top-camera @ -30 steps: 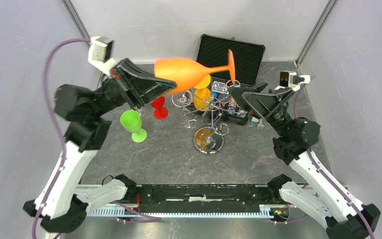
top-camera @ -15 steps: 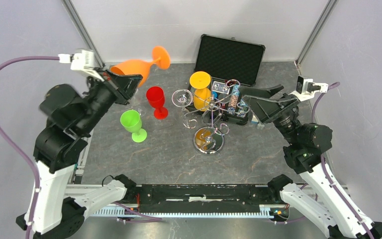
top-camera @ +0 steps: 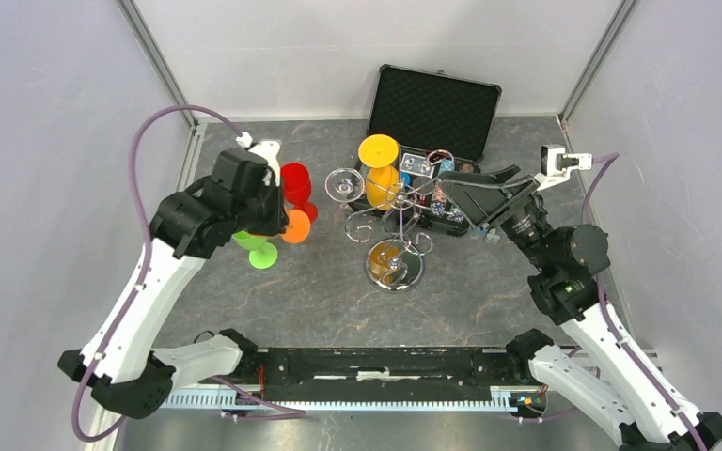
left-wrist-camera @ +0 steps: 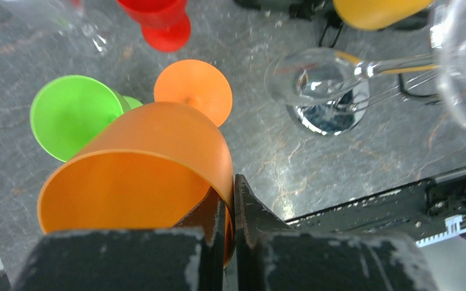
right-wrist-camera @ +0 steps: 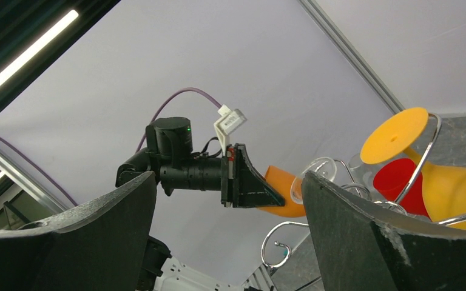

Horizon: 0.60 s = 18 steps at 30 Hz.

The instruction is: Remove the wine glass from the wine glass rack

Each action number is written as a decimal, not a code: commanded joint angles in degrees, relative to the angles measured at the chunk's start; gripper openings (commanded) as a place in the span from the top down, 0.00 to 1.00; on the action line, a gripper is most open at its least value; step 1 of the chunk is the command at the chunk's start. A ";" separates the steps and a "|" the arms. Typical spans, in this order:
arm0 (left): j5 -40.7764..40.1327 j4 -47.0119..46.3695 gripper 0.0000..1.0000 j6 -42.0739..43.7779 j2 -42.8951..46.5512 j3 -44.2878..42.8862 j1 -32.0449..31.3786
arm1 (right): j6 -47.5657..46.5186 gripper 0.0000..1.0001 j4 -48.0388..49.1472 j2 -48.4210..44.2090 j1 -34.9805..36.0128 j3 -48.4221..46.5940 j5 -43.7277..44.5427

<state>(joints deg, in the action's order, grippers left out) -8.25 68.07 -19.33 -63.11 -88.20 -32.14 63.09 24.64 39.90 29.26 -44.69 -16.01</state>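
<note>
I've dropped the left gripper (left-wrist-camera: 227, 209) low, pinched on the rim of the orange wine glass (left-wrist-camera: 158, 151), which is off the rack (top-camera: 395, 266) and tilted beside the green glass (left-wrist-camera: 73, 115). I'd level its foot onto the table (top-camera: 338, 291) before letting go; the right gripper (right-wrist-camera: 230, 242) idles wide.

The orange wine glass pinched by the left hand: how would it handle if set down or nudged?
Probably light plastic: the orange wine glass looks opaque, and the left hand holds it by a rim pinch alone. Likely tippy upright, with a wide bowl over a small foot. Lying down, its round bowl might roll.
</note>
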 commanded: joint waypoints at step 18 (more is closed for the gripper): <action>0.46 -8.70 0.95 1.06 -16.56 12.11 -0.21 | -0.20 0.08 -2.06 -2.73 -0.08 1.86 0.09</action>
<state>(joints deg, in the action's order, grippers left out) -6.17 64.27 -19.35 -78.04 -76.20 -32.27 63.13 21.98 38.22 29.23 -43.22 -15.99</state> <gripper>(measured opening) 0.064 0.923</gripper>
